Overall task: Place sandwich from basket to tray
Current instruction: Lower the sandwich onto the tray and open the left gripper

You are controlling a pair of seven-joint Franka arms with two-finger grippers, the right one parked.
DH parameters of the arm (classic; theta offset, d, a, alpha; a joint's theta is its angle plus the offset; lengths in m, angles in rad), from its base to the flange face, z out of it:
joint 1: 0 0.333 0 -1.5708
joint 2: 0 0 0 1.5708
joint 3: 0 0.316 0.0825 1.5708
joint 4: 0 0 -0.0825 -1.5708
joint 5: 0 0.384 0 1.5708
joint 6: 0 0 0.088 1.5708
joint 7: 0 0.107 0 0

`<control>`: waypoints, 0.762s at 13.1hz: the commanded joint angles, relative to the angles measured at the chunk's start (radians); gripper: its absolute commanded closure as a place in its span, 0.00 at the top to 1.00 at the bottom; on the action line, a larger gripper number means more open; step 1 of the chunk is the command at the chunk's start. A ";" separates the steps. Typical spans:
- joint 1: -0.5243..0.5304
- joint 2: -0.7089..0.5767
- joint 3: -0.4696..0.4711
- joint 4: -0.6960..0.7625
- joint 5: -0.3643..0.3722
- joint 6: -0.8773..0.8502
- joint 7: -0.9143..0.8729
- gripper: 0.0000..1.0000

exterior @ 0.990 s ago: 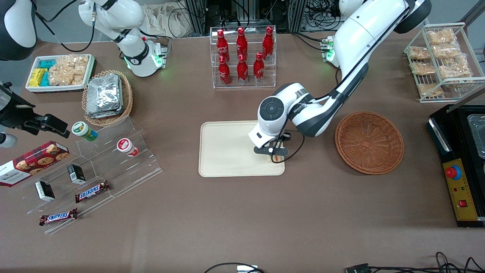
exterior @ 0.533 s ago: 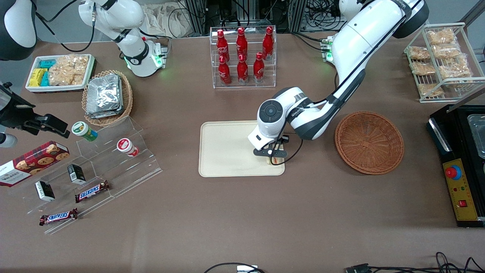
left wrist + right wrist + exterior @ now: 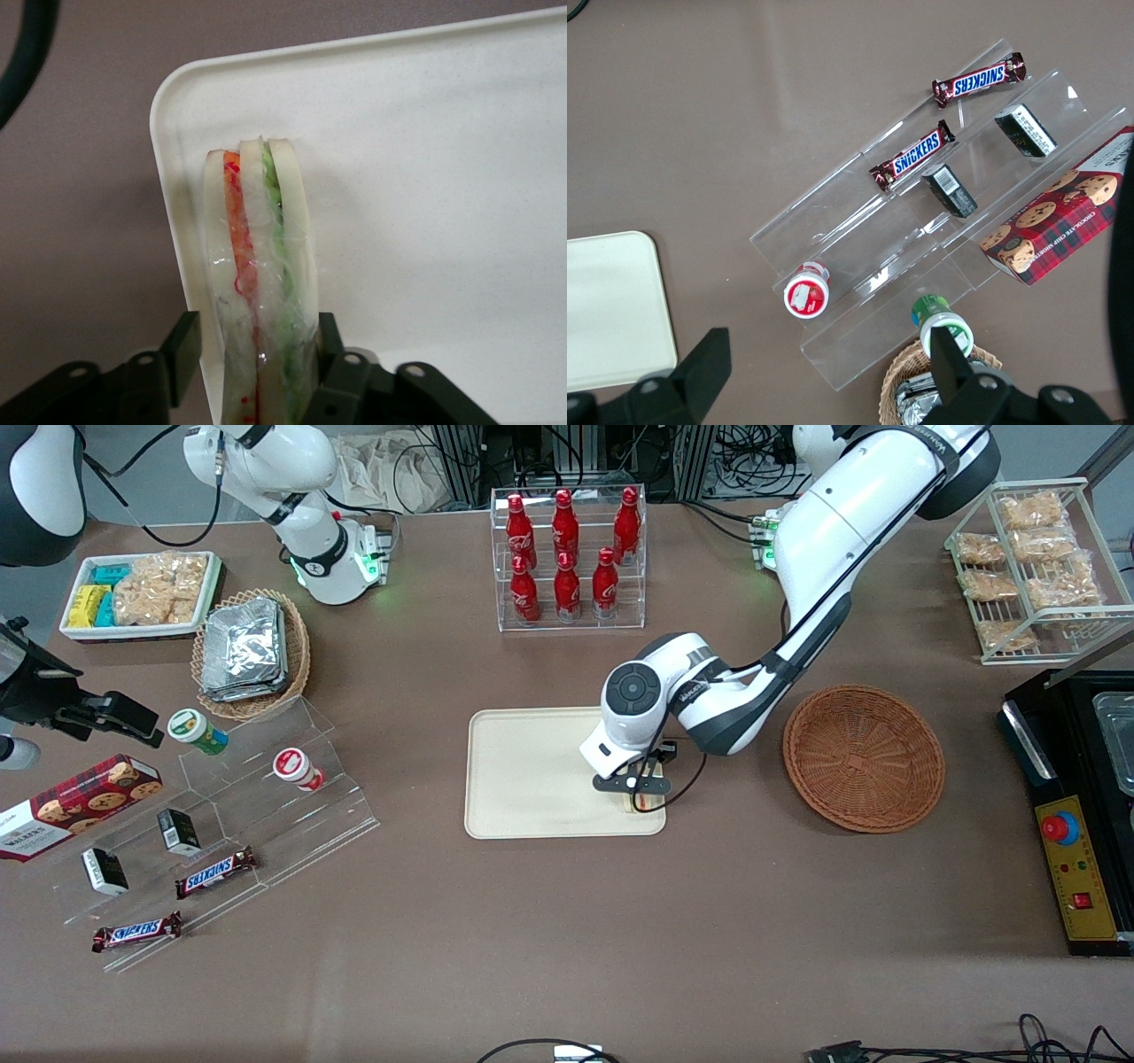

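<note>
The sandwich (image 3: 261, 266), a clear-wrapped wedge with white bread, red and green layers, stands on edge on the cream tray (image 3: 425, 177) close to one rounded corner. Seen from the front, the sandwich (image 3: 645, 801) is at the tray (image 3: 532, 779) corner nearest the camera and nearest the reddish-brown basket (image 3: 864, 757), which holds nothing. My left gripper (image 3: 638, 793) hangs over it. In the wrist view the gripper (image 3: 257, 343) straddles the wedge, open: one pad stands off the wrap with a gap, the other lies close against it.
A clear rack of red bottles (image 3: 567, 558) stands farther from the camera than the tray. Toward the parked arm's end are a tan basket of foil packets (image 3: 251, 651), a white snack tray (image 3: 142, 593) and an acrylic stand (image 3: 266, 806). A wire rack (image 3: 1032, 567) and control box (image 3: 1076, 859) are at the working arm's end.
The arm's upper links have shifted a little toward the front camera. The gripper has stayed over the tray's corner with the sandwich under it, moving only slightly.
</note>
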 commanded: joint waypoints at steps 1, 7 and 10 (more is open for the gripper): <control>0.007 -0.013 -0.005 0.001 0.015 -0.005 -0.022 1.00; 0.017 -0.164 -0.008 0.038 -0.115 -0.118 -0.007 1.00; 0.036 -0.318 0.004 0.090 -0.247 -0.251 0.073 1.00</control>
